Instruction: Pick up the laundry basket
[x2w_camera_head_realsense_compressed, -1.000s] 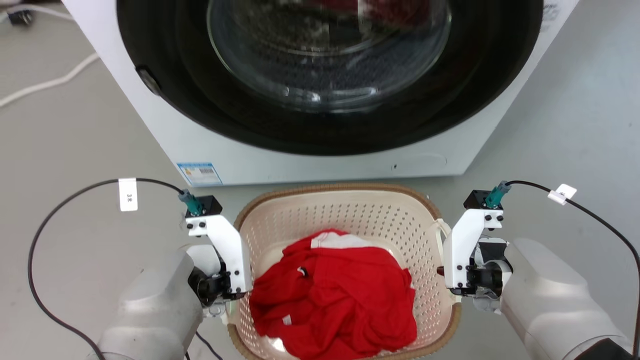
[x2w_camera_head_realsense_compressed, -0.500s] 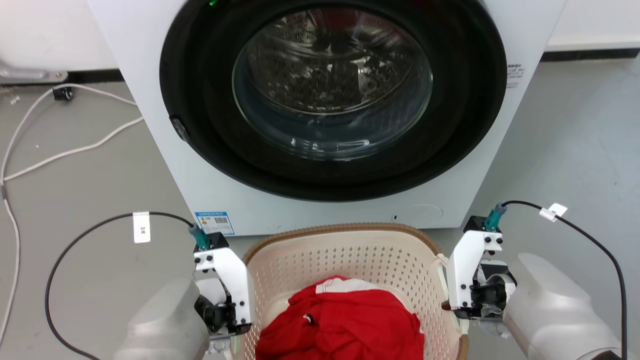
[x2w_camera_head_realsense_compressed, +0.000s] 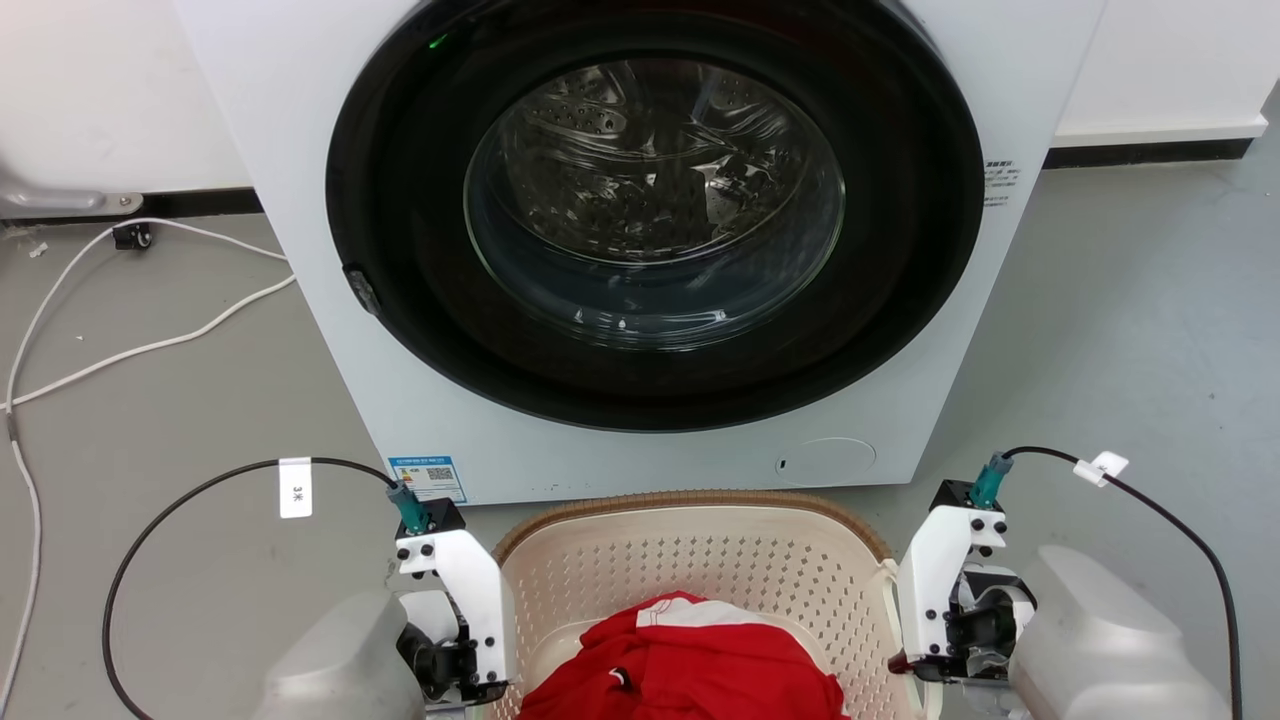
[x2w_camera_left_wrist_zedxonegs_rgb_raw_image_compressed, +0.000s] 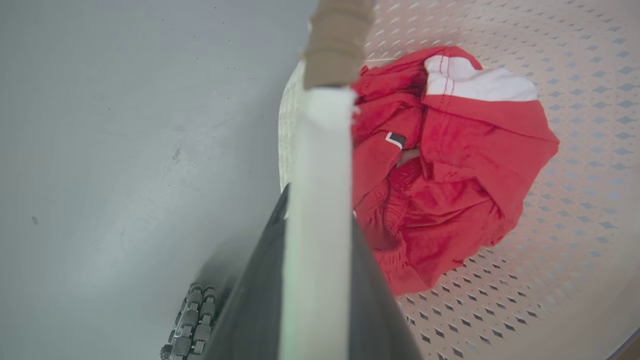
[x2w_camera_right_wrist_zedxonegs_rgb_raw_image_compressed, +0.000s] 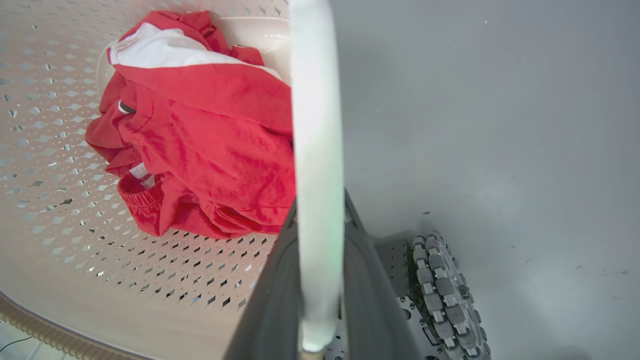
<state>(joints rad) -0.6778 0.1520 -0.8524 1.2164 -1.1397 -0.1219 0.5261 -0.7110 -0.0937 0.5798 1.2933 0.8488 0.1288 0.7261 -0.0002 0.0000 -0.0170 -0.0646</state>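
The laundry basket (x2w_camera_head_realsense_compressed: 690, 498), cream perforated plastic with a brown woven-look rim, sits at the bottom centre of the head view, in front of the washer. A crumpled red garment with a white patch (x2w_camera_head_realsense_compressed: 690, 670) lies inside it. At the basket's left side, my left gripper (x2w_camera_left_wrist_zedxonegs_rgb_raw_image_compressed: 319, 205) is shut on the white side handle (x2w_camera_left_wrist_zedxonegs_rgb_raw_image_compressed: 320, 150), a dark finger on each side of it. On the other side, my right gripper (x2w_camera_right_wrist_zedxonegs_rgb_raw_image_compressed: 320, 210) grips the other white handle (x2w_camera_right_wrist_zedxonegs_rgb_raw_image_compressed: 312, 100) the same way. The basket's near end is cut off by the head view's bottom edge.
A white front-loading washer (x2w_camera_head_realsense_compressed: 330, 300) with a round dark glass door, which is closed, stands just beyond the basket. White cables (x2w_camera_head_realsense_compressed: 150, 345) trail over the grey floor at the left. The robot base's roller wheels (x2w_camera_right_wrist_zedxonegs_rgb_raw_image_compressed: 445, 295) show low in both wrist views.
The whole head picture has shifted downward, so the camera has moved; more of the washer and the wall shows. Both grippers keep their places at the basket's sides.
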